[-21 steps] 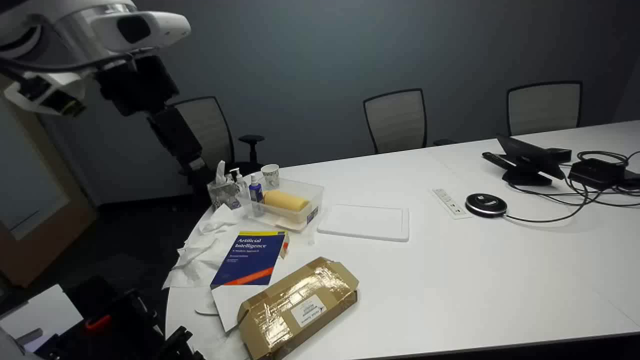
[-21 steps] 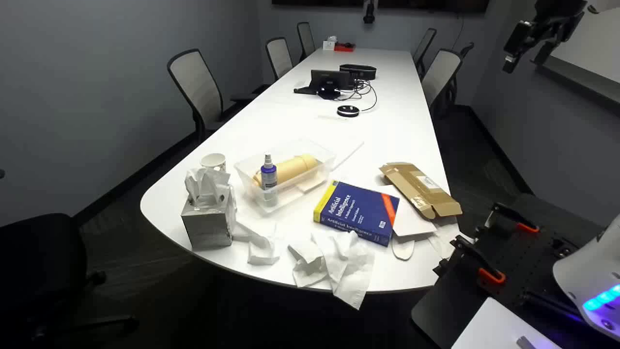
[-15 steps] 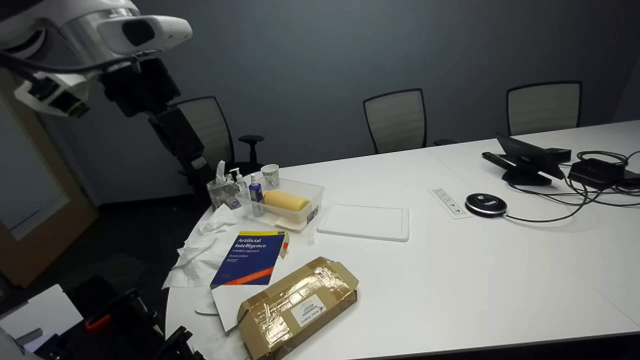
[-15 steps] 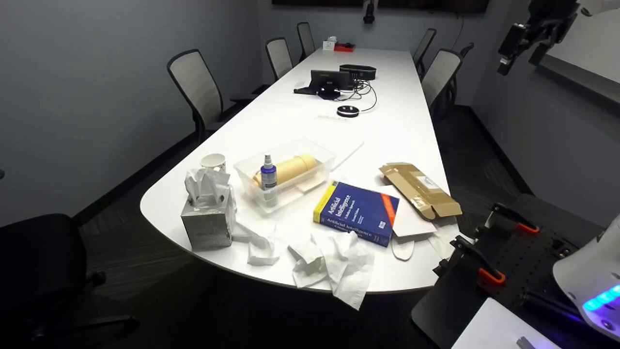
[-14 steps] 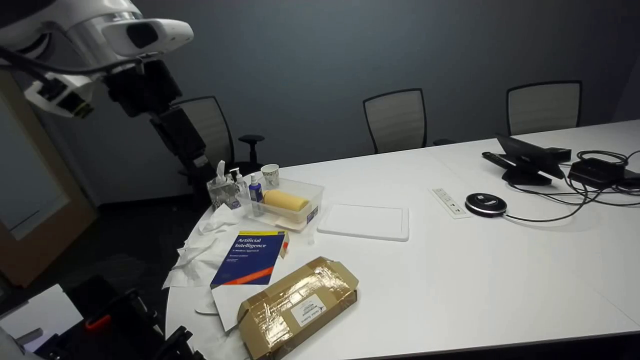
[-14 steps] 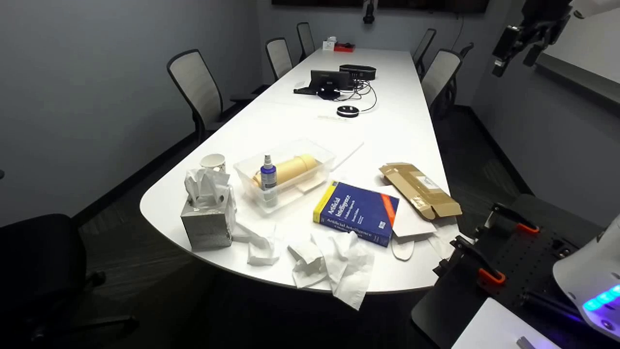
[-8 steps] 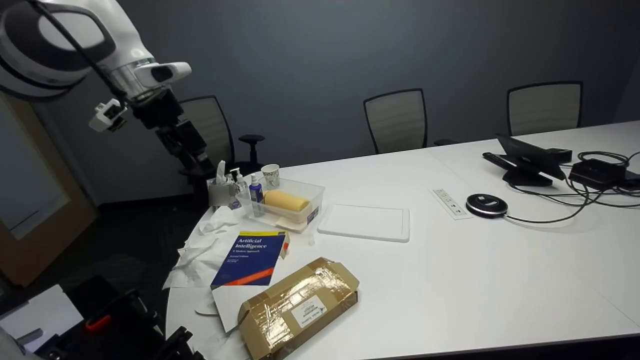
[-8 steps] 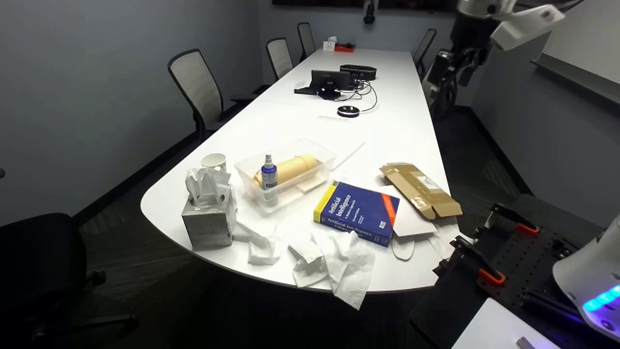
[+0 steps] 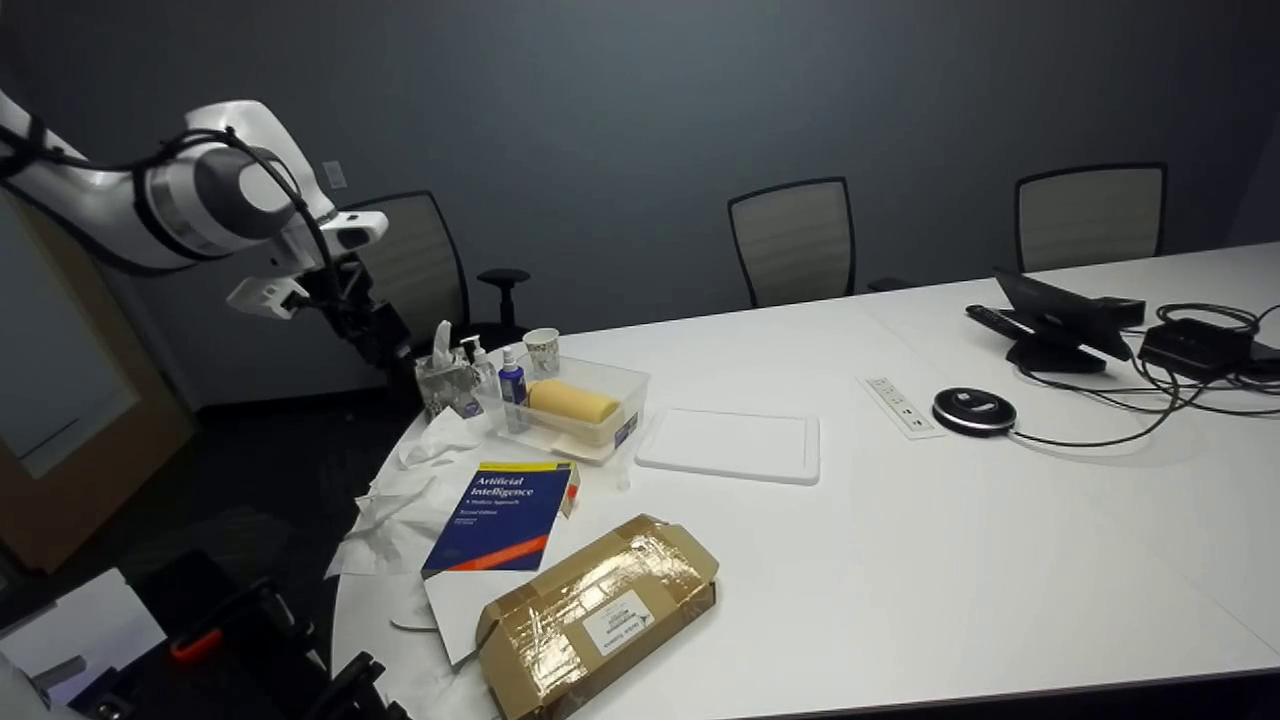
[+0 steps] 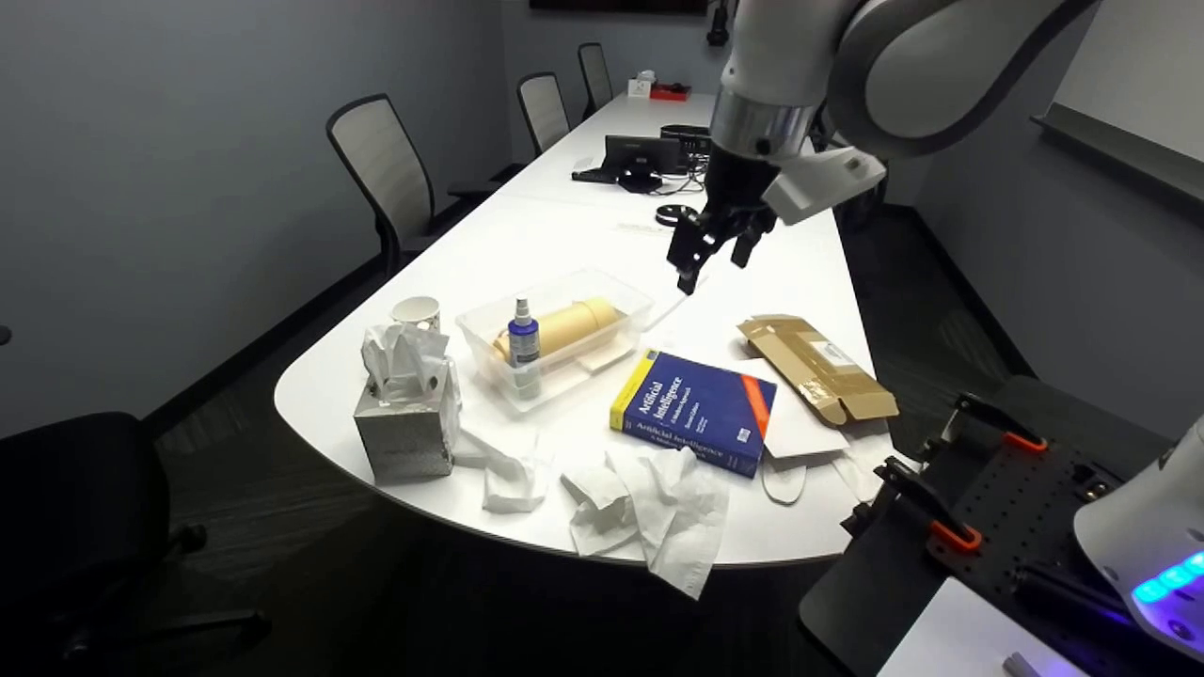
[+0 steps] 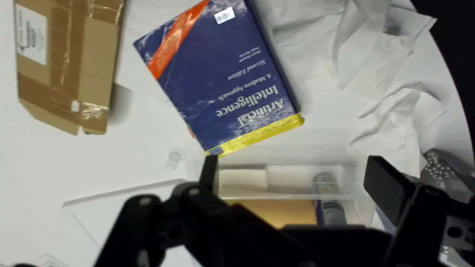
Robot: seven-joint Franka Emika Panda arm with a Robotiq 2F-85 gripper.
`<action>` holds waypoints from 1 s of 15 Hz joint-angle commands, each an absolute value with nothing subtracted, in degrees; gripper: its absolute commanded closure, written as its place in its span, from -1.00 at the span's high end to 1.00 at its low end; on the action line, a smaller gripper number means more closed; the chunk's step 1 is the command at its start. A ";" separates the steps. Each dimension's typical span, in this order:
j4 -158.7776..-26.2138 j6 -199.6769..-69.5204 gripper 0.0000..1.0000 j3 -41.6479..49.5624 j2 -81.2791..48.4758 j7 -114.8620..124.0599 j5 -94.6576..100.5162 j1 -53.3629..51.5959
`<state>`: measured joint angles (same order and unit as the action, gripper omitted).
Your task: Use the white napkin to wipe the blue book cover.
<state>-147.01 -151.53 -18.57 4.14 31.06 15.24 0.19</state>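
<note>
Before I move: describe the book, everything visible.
The book is thick, dark blue, closed, lying front up on the table. White lettering reads "Artificial Intelligence", "A Modern Approach", "Second Edition"; a yellow band crosses the top, an orange stripe slants over a bottom corner. The cover looks glossy, with pale patches, maybe glare or wear. Its spine faces the napkin; contact there, or overlap with the white panel, is unclear. The pincer hangs apart.
</note>
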 commanded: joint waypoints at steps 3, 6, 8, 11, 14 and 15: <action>-136.69 -157.33 1.00 -16.69 -18.55 36.68 20.38 -3.14; -131.34 -161.88 1.00 -10.60 -29.50 32.18 15.19 -10.16; -128.17 -163.92 1.00 -8.15 -34.86 29.13 11.67 -13.64; -123.37 -164.92 1.00 -6.92 -42.22 24.73 5.84 -16.56; -120.42 -163.41 1.00 -7.15 -46.48 22.11 1.44 -17.83; -119.93 -163.21 1.00 -6.80 -47.25 22.15 0.55 -18.62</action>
<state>-122.76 -164.33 -7.74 -44.45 24.11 3.94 -16.67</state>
